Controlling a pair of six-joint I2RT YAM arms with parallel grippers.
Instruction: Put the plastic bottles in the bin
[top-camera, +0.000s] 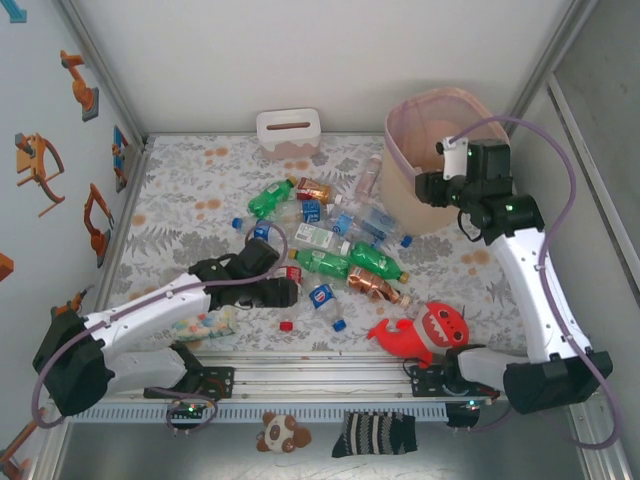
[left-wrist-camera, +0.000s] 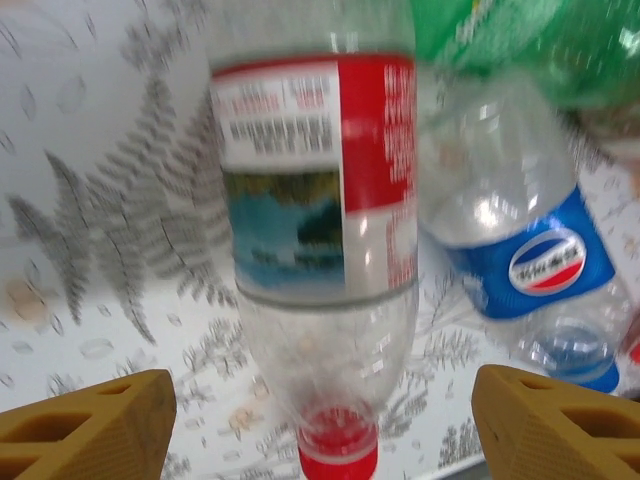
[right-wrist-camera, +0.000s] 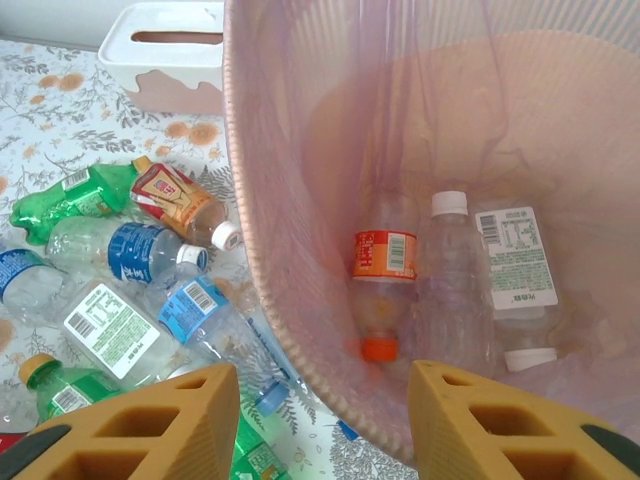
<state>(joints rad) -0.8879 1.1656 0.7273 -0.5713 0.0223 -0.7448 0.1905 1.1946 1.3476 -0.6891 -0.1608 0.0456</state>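
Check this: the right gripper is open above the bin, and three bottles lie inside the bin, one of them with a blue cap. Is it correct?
Only the cap colour is wrong. The right wrist view shows the orange-labelled bottle with an orange cap; the plain bottle and the white-labelled bottle have white caps. The right gripper is open above the bin.

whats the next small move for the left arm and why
Probably close the left gripper on the red-capped bottle: its fingers stand open on either side of the bottle's cap end, nothing is gripped yet, and the bottle looks centred between them.
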